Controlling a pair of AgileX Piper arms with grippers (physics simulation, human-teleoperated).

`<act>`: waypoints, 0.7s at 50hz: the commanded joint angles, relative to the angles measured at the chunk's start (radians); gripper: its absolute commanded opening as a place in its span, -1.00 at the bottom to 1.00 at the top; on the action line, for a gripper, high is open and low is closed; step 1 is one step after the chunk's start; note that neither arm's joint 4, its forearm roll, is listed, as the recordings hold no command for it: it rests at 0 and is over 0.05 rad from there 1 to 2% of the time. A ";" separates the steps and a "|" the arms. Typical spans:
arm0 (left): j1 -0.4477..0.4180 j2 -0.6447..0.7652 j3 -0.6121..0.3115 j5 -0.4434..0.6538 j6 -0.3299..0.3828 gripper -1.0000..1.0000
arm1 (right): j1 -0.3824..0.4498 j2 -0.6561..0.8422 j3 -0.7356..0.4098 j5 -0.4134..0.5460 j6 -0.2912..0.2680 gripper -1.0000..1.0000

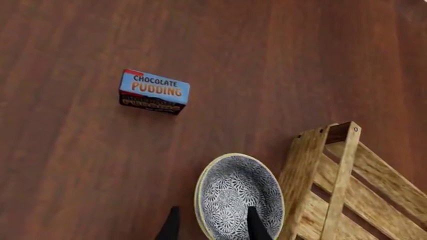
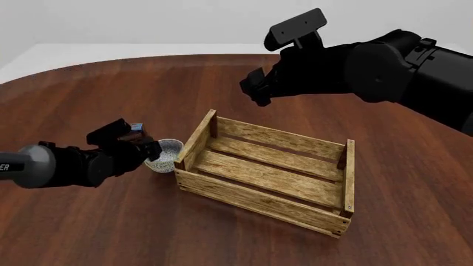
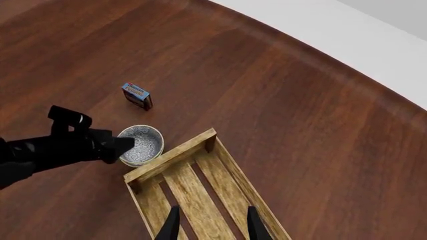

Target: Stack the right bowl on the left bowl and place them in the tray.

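Blue-patterned bowl point(image 2: 165, 154) sits at the frame's middle left, touching the tray point(image 2: 264, 172) but outside it. Left end effector point(image 2: 152, 151) straddles its rim, fingers apart, likely to lift it in. Right end effector point(image 3: 210, 224) hangs high, fingers apart, empty.

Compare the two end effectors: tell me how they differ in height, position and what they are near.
The left end effector sits low at the table, while the right end effector hangs high above it. The left one straddles the rim of the patterned bowl beside the crate; the right one holds nothing and looks down over the crate. Both are black with their fingers spread apart.
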 commanded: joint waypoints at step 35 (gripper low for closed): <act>0.003 -0.018 -0.154 0.180 0.168 1.00 | 0.001 -0.009 0.001 0.004 -0.004 1.00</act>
